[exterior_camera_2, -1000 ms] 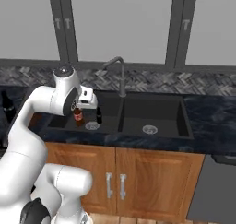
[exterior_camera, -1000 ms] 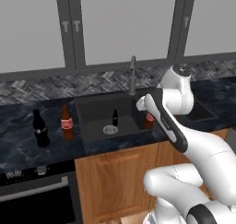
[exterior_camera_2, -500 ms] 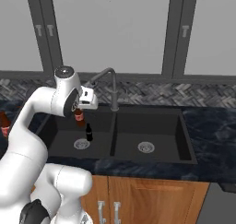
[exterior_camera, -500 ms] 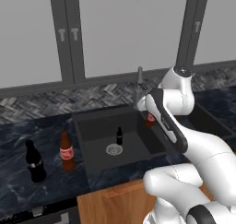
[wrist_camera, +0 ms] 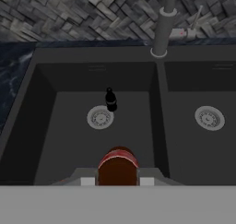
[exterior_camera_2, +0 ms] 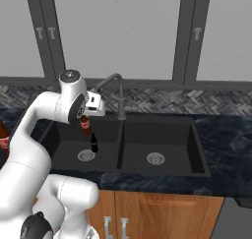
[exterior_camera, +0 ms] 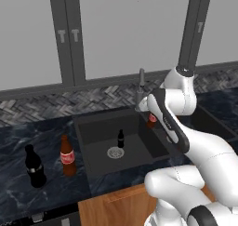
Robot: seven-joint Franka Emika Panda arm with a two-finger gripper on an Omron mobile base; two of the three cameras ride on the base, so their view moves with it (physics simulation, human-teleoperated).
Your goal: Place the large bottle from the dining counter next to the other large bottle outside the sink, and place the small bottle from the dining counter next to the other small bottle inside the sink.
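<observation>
Clearly the gripper (wrist_camera: pixel 118 181) is clamped on the small bottle (wrist_camera: pixel 118 165), held upright above the left basin of the sink (wrist_camera: pixel 46 126). Likely light, rigid, slick glass; a grip around its body suits. A black bottle (wrist_camera: pixel 110 100) stands beside the drain (wrist_camera: pixel 100 117).

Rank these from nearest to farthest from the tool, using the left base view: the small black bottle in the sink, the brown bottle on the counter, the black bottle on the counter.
1. Small black bottle, in the sink basin, left of the tool.
2. Brown bottle, on the counter left of the sink.
3. Black bottle, farthest left on the counter.
</observation>
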